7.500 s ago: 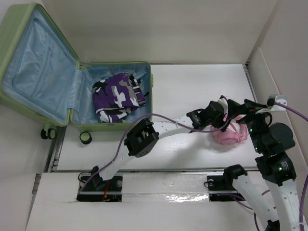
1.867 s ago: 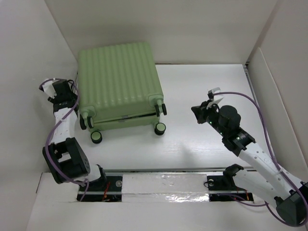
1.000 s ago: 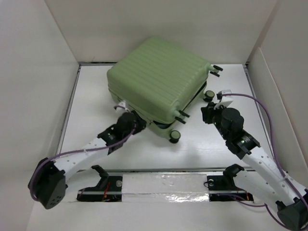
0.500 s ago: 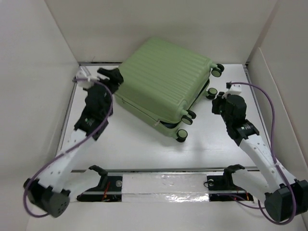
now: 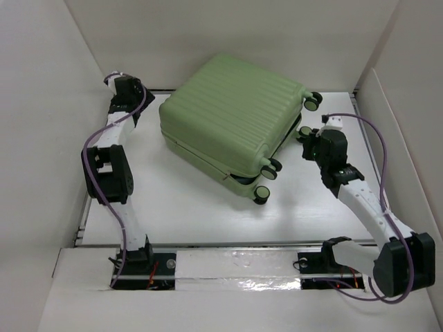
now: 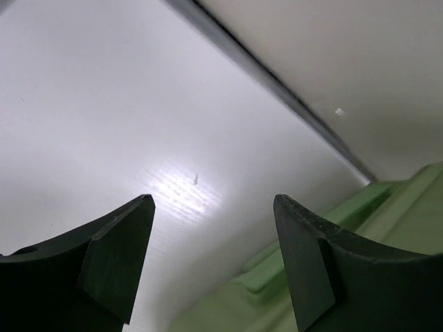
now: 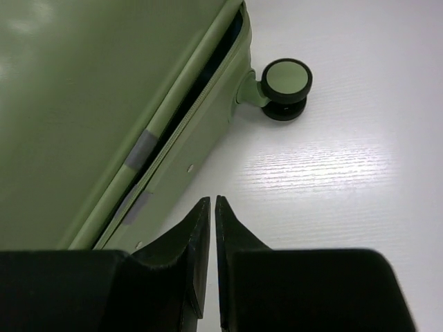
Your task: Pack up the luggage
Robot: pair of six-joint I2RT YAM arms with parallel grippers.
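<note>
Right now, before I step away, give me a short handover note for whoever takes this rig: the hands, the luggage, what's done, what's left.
Left hand: open, empty, at the far-left corner of the table, beside the luggage.
Right hand: shut, empty, low by the wheeled side.
Luggage: lying flat, turned diagonally.
Done: lid folded down over the base.
Left: the seam gapes on the wheeled side; it probably needs pressing shut and zipping.

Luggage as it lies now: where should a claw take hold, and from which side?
Probably the upper shell's lip at the gaping seam beside the wheel, coming in low from the right. The luggage lies flat, and its ribbed top looks too broad to span.
</note>
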